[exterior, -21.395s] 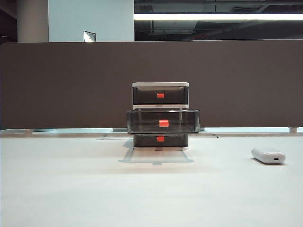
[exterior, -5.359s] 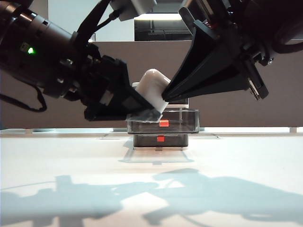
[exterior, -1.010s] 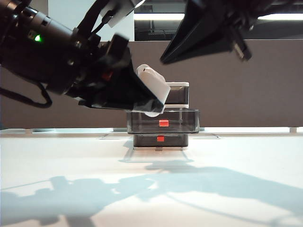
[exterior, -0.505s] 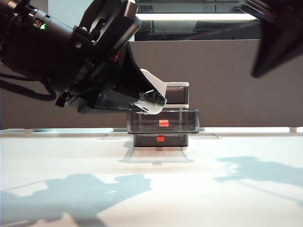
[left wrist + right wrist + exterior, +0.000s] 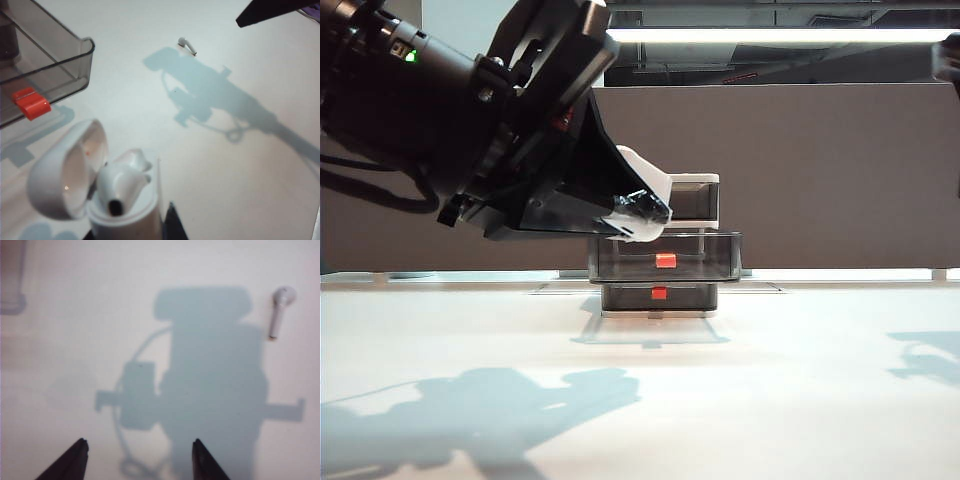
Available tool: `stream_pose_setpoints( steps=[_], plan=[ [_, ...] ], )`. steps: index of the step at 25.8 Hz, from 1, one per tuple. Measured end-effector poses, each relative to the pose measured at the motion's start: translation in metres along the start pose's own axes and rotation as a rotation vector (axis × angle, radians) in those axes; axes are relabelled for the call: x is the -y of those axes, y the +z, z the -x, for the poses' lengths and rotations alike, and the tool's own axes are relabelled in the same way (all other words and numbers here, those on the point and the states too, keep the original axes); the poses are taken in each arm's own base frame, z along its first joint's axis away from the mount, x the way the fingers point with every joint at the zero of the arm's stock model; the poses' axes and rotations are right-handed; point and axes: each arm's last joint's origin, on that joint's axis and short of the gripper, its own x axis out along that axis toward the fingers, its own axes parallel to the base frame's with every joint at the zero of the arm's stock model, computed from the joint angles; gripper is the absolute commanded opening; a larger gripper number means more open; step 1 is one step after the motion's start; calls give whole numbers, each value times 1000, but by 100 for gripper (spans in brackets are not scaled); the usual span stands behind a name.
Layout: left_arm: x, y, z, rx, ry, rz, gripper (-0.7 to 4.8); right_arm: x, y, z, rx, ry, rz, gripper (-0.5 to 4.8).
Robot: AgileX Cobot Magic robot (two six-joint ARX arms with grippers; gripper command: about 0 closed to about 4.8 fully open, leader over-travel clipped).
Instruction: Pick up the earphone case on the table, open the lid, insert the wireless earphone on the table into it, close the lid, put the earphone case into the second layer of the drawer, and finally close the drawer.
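Drawer (image 5: 659, 246) at the table's (image 5: 640, 400) far middle, second layer of the drawer (image 5: 665, 256) pulled out toward the front. Left tool (image 5: 645, 212) raised just left of and before it, earphone case (image 5: 107, 192) in its grip, lid (image 5: 67, 170) swung open beside. Wireless earphone (image 5: 278, 310) flat on the table, well apart. Right tool (image 5: 137, 452) above, jaws parted.

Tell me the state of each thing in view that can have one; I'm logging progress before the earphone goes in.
Glossy white plastic earphone case: gripped by the left gripper, in the air beside the drawers.
White hinged lid: open.
Small white wireless earphone: lying loose on the table.
Smoky translucent middle drawer with red-orange tab: pulled out.
Top drawer and bottom drawer: pushed in.
Right gripper: open, above the table.
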Motion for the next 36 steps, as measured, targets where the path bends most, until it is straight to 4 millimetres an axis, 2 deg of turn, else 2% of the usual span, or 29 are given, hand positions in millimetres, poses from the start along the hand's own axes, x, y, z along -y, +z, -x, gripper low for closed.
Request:
stream_pose_setpoints(
  steps=[3,11,16,21,25,30,36],
  plan=[
    [0,0,0,0,0,0,48,12,3,-5,-30,-23,-12,275],
    [0,0,0,0,0,0,48,37,43,-34,-143,-44,61,274],
    [0,0,0,0,0,0,48,53,66,-51,-185,-51,48,274],
    [0,0,0,1,0,0,48,68,69,-63,-216,-66,35,274],
    [0,1,0,5,-1,0,48,78,70,-79,-230,-49,21,274],
    [0,1,0,11,-3,-1,48,82,72,-97,-241,-42,18,274],
    [0,1,0,11,-3,-1,48,86,75,-105,-219,-47,19,274]
  ],
)
